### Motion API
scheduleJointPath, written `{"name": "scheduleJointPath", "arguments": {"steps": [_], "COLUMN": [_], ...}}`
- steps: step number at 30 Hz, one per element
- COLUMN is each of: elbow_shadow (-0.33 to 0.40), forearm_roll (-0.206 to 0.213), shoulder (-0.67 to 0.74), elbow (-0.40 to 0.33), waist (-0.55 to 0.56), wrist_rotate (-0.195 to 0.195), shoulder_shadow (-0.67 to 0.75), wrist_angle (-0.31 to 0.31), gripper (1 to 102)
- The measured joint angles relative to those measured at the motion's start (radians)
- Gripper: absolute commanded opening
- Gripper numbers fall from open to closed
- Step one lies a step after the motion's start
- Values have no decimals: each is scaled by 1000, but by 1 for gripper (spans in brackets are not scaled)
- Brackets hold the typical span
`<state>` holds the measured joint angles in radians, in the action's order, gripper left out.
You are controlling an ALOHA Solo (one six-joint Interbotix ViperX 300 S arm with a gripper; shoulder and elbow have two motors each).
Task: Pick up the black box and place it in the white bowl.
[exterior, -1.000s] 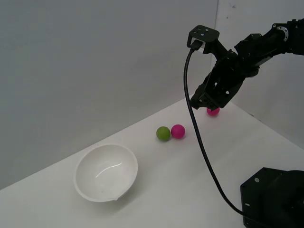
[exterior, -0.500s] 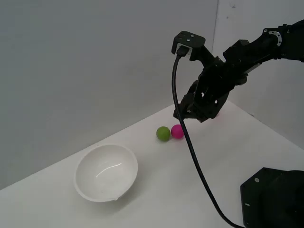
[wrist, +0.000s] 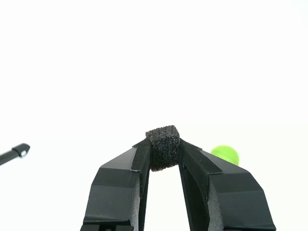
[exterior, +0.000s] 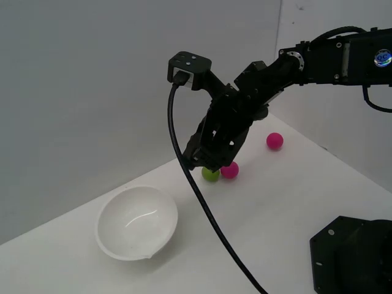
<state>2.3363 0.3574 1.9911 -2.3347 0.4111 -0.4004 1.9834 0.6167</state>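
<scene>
My gripper is shut on the black box, a tiny matte black cube pinched between the two fingertips. In the exterior view the gripper hangs in the air above the green ball, and the cube is not distinguishable against the black fingers there. The white bowl is large, glossy and empty and stands on the table to the exterior view's left of the gripper, some way off and lower.
A green ball and a pink ball lie side by side under the gripper. A second pink ball lies further back. The black robot base block stands at the exterior view's lower right. A black cable hangs from the wrist.
The arm has swung towards the exterior view's left with the box held, from above the far pink ball to above the green and pink pair, closer to the bowl.
</scene>
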Motion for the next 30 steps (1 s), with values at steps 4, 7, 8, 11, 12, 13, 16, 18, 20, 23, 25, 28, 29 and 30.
{"name": "scheduleJointPath", "arguments": {"steps": [4,7,8,11,12,13,16,18,20,23,25,28,29,30], "elbow_shadow": [-40,-60,-64,-75,-81,-86,-94,-106,-123,-146,-153,-156,-156,-158], "forearm_roll": [0,0,0,0,0,0,0,0,0,0,0,0,0,-3], "shoulder": [-61,-95,-106,-129,-135,-141,-163,-179,-201,-238,-255,-270,-268,-265], "elbow": [40,60,64,74,80,84,92,107,123,149,155,160,161,161], "waist": [86,124,137,192,207,221,249,272,290,307,316,322,322,322], "wrist_rotate": [25,41,52,71,77,78,95,97,110,112,114,106,98,92], "shoulder_shadow": [-60,-95,-106,-130,-137,-141,-163,-176,-201,-236,-253,-267,-265,-265], "wrist_angle": [-20,-37,-43,-55,-60,-64,-81,-83,-95,-101,-103,-103,-103,-103], "gripper": [3,3,3,3,3,3,3,3,3,3,3,3,3,3]}}
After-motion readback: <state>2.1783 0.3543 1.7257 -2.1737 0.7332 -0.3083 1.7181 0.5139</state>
